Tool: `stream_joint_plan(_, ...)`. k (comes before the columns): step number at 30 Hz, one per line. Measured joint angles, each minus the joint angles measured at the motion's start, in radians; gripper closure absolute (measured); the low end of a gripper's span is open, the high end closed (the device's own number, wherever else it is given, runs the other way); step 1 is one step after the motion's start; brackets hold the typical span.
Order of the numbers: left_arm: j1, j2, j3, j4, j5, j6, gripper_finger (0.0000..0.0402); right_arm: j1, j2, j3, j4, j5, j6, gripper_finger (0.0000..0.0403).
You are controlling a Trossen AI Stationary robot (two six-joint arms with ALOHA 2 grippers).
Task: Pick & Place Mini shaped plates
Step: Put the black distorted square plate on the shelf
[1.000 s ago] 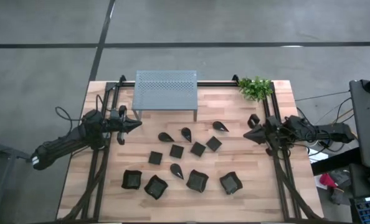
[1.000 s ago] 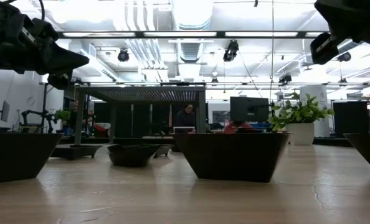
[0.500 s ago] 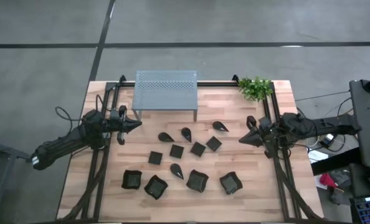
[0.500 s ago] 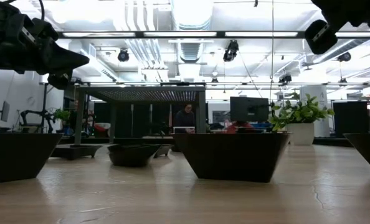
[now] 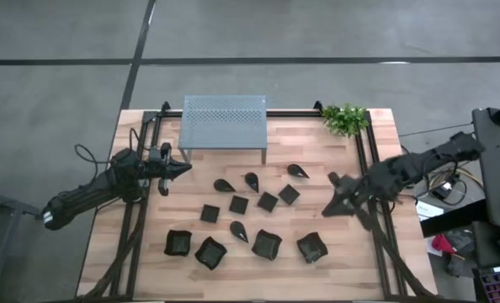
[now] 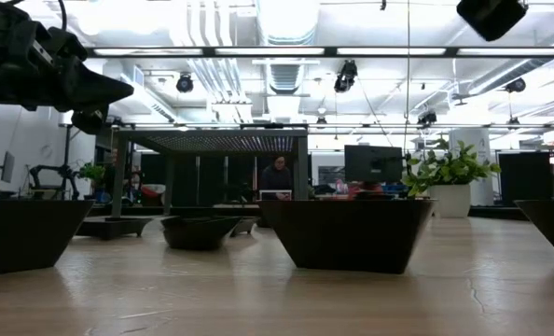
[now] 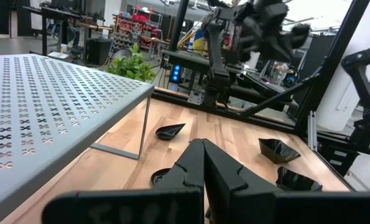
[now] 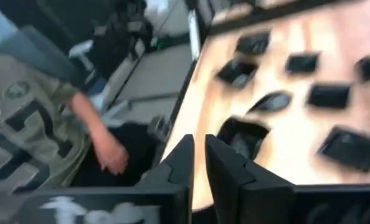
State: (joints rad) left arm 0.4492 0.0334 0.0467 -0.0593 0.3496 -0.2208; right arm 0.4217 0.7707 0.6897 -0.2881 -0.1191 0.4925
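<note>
Leftmost, the left gripper (image 5: 185,168) hangs just left of the shelf's (image 5: 224,121) front leg, its dark fingers pressed shut and holding nothing. That shelf is grey perforated metal. On the pale wood table (image 5: 149,252) in front of it lie the black plates (image 5: 250,215): flat squares, teardrops, wavy-rimmed squares. Right of them, the right gripper (image 5: 332,204) hovers with fingers slightly parted, empty.

A grey metal shelf (image 5: 224,120) with lots of little holes stands at the far edge of the wooden table (image 5: 149,269). A green leafy plant (image 5: 345,119) in a white pot sits at the far right corner. A person's hand (image 8: 113,155) shows beside the table.
</note>
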Motion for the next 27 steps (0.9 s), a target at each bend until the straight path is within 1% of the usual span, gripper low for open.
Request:
stream_joint_plan(4, 0.000, 0.000, 0.000, 0.000, 0.000, 0.000, 0.0399, 0.100, 0.135, 0.070, -0.009, 0.001, 0.041, 0.0322)
stream_joint_plan(9, 0.000, 0.000, 0.000, 0.000, 0.000, 0.000, 0.0399, 0.195, 0.283, 0.190, -0.162, 0.025, 0.083, 0.0292)
stream_joint_plan(13, 0.000, 0.000, 0.000, 0.000, 0.000, 0.000, 0.0399, 0.285, 0.415, 0.281, -0.346, 0.106, 0.080, 0.0285)
stream_joint_plan(16, 0.000, 0.000, 0.000, 0.000, 0.000, 0.000, 0.0399, 0.324, 0.510, 0.365, -0.484, 0.173, 0.076, 0.0280)
stream_joint_plan(18, 0.000, 0.000, 0.000, 0.000, 0.000, 0.000, 0.0399, 0.343, 0.570, 0.415, -0.546, 0.206, 0.076, 0.0278)
stream_joint_plan(22, 0.000, 0.000, 0.000, 0.000, 0.000, 0.000, 0.0399, 0.370, 0.676, 0.476, -0.573, 0.228, 0.076, 0.0279)
stream_joint_plan(27, 0.000, 0.000, 0.000, 0.000, 0.000, 0.000, 0.0399, 0.392, 0.784, 0.490, -0.579, 0.228, 0.064, 0.0288)
